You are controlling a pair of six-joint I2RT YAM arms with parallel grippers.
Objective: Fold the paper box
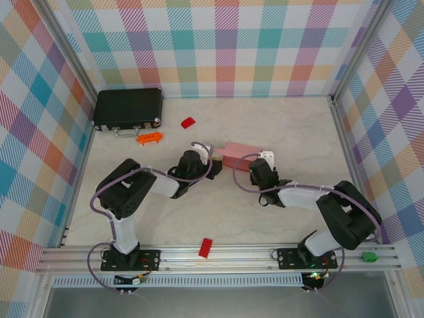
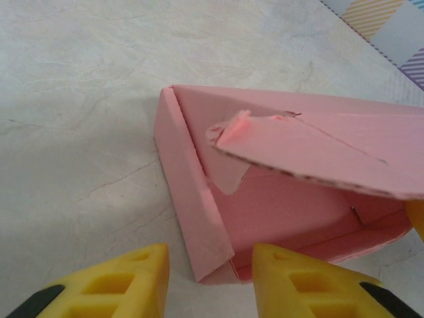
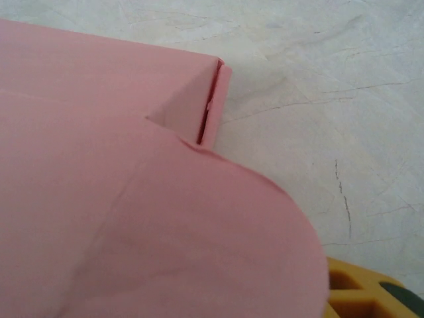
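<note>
We are flanking the paper box (image 1: 240,156) at mid-table, its long axis running between us, left gripper (image 2: 211,260) spread wide astride its near corner, right gripper (image 1: 260,167) just beside, grip unreadable.

A light-pink thin card box (image 3: 79,132) lay on the pale marbled tabletop (image 3: 331,86), its rounded flap (image 3: 218,238) overlapping a yellow gripper finger (image 3: 354,291) at near right.

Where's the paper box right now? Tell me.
In the top view the paper box lies mid-table, between the left gripper and the right gripper, well to the right of the black case.
</note>
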